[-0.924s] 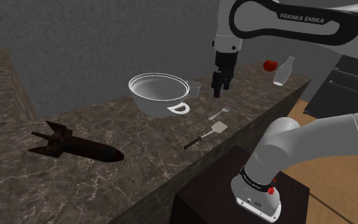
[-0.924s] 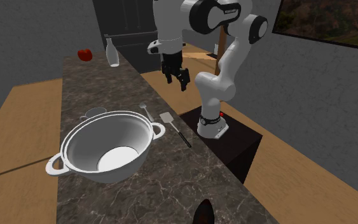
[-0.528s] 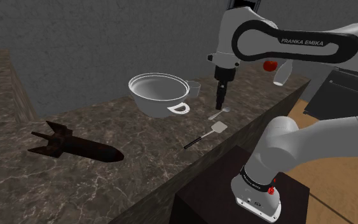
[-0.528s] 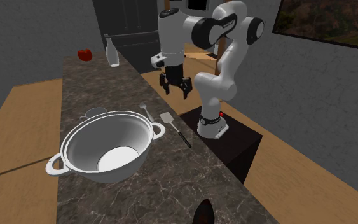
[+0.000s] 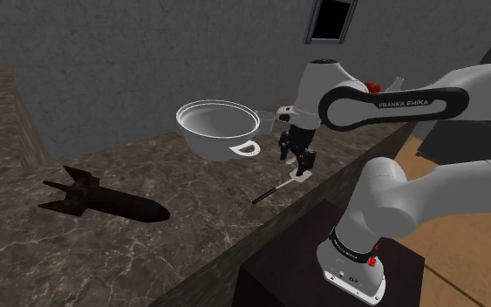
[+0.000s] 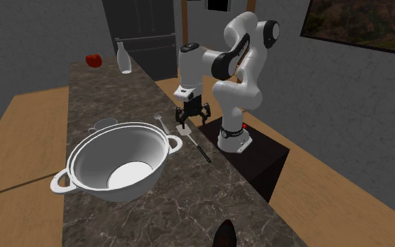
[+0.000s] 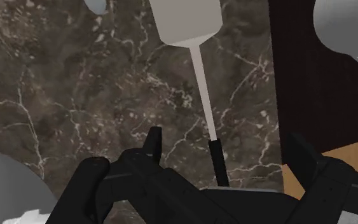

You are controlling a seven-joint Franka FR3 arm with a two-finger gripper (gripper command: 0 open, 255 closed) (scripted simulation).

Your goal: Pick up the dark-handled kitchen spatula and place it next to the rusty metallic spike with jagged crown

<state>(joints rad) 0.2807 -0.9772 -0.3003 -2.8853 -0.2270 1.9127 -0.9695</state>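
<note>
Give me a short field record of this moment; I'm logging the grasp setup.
gripper: open, low over the spatula, fingers either side of its shaft, not touching
spatula: flat on the dark veined counter, pale blade, dark handle
spike: lying on the counter, well off toward the shoulder view's left
nearby: white two-handled pot; spoon beside the blade
stage: spatula not yet grasped

The gripper (image 5: 298,165) partly hides the spatula (image 5: 267,194).
</note>
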